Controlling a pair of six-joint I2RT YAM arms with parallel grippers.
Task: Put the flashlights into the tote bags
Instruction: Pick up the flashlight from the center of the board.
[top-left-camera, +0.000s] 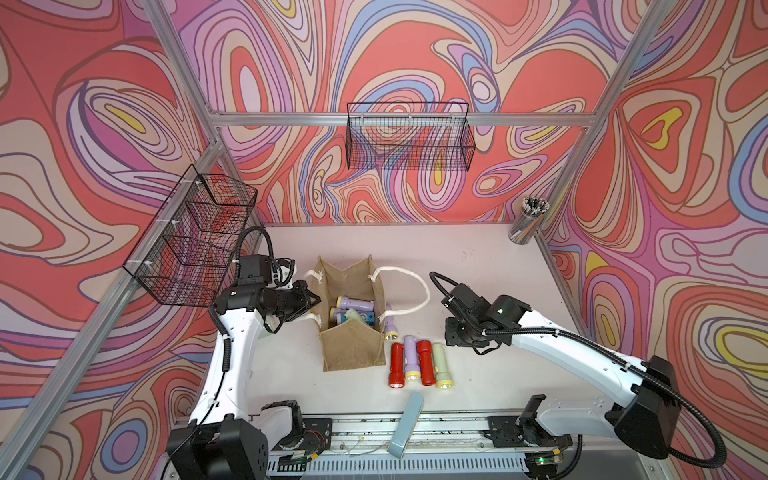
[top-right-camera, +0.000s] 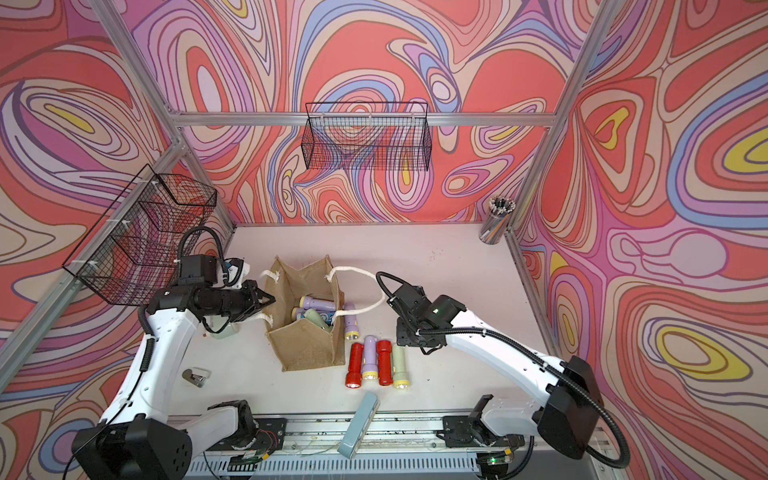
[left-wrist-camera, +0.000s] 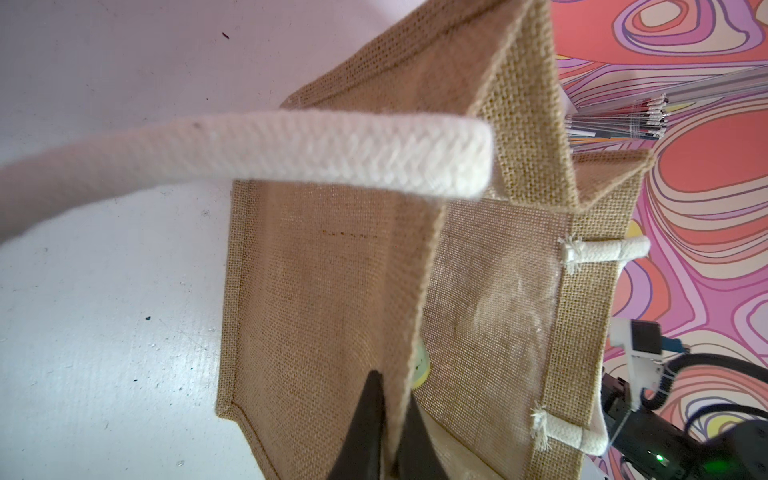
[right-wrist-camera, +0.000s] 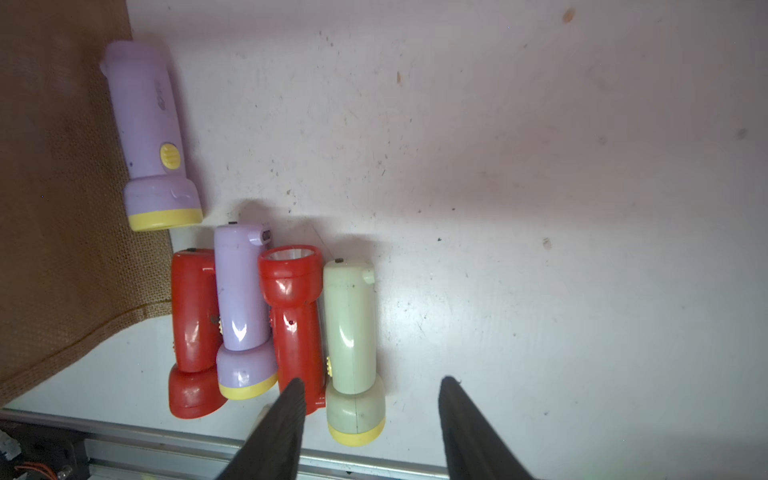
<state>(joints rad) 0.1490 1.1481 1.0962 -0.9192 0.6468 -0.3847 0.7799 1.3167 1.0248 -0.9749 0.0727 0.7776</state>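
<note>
Left gripper (left-wrist-camera: 392, 432): clenches the top edge of the left wall of the tote bag (top-left-camera: 353, 351). Tote bag: stands upright on the table (top-left-camera: 490, 266), left of middle, mouth open, rope handle (top-left-camera: 411, 286) flopped rightward. Holds flashlights (top-left-camera: 353, 311): lilac flashlight (top-left-camera: 356, 304) lying left to right, yellow head leftward; green flashlight (top-left-camera: 352, 316) and blue flashlight (top-left-camera: 369, 319) beside it, heading unclear. Just right of the bag: second lilac flashlight (top-left-camera: 389, 326), long axis far to near, yellow head nearward. Then a row touching side by side, all far to near: red flashlight (top-left-camera: 396, 365), third lilac flashlight (top-left-camera: 410, 357) and second green flashlight (top-left-camera: 441, 365) with heads nearward, second red flashlight (top-left-camera: 424, 362) between them with head toward the back wall. Right gripper (right-wrist-camera: 372, 379): hangs over the table near the row's right end, jaws released, gripping nothing. Table: pale, flecked with dark specks, grey-blue bar (top-left-camera: 405, 424) slanting across its near edge. Walls in red, pink and lilac swirls; wire basket (top-left-camera: 195, 241) on the left wall, second wire basket (top-left-camera: 411, 137) on the back wall, cup of pens (top-left-camera: 528, 220) in the far right corner
</note>
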